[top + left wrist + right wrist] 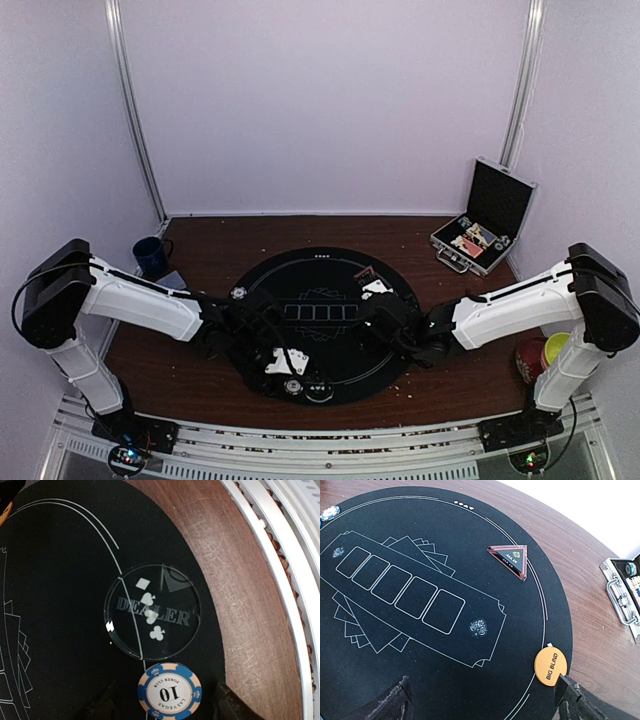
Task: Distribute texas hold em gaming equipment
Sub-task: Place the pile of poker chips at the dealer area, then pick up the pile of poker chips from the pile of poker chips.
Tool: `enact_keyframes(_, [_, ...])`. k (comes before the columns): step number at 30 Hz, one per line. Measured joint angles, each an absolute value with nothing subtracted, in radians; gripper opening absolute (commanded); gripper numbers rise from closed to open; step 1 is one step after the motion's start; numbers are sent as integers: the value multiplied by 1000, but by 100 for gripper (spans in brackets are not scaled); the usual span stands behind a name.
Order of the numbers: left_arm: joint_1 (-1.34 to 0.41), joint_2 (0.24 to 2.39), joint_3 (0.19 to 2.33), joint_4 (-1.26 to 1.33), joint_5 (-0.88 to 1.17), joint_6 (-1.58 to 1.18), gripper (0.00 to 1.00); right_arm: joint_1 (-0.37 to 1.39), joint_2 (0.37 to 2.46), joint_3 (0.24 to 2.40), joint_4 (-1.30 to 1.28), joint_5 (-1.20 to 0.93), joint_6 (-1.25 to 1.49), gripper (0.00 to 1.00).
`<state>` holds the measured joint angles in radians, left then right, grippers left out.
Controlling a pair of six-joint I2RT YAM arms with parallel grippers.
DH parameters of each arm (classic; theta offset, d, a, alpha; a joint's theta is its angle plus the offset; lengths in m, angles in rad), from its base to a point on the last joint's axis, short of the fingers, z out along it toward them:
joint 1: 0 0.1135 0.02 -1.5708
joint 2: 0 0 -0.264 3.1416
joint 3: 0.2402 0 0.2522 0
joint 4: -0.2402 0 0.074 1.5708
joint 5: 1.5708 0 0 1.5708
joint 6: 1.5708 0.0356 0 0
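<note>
Poker chip [169, 692], blue and white and marked ten, lies flat on the black mat [60, 580] right between the fingers [231, 706] of the left claw [169, 700]. The fingers stand apart with a gap on each side of it, so nothing is clamped. This reads as the let-go at the end of a placement.

To finish it well, the claw should rise straight up, with no sideways drift, so that neither finger catches the chip's rim and slides it. The chip sits near the mat's edge, with bare wooden table [250, 590] just to one side, so a nudge that way could push it off the felt.

Just beyond the fingertips lies the clear dealer button [152, 611], almost touching the chip. Any forward creep would shove it, so the pull-back should go up and away from it.

The right claw [482, 685] hangs with its fingers spread wide and empty. The orange disc [550, 666] lies just inside its right finger, the red triangle marker [509, 560] is well ahead near the mat's far rim, and the open case [622, 597] sits off to the right.
</note>
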<state>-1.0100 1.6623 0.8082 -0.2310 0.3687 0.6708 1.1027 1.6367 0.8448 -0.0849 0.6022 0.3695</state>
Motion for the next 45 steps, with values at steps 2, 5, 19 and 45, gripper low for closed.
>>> enact_keyframes(2, [-1010, 1662, 808, -230, 364, 667, 75, 1103, 1637, 845, -85, 602, 369, 100])
enact_keyframes(5, [-1010, 1658, 808, -228, 355, 660, 83, 1103, 1637, 845, -85, 602, 369, 100])
enact_keyframes(19, [-757, 1297, 798, -208, 294, 598, 98, 1103, 1640, 845, -85, 583, 372, 100])
enact_keyframes(45, [23, 1137, 753, -326, 354, 457, 98, 1104, 1600, 844, -86, 578, 444, 100])
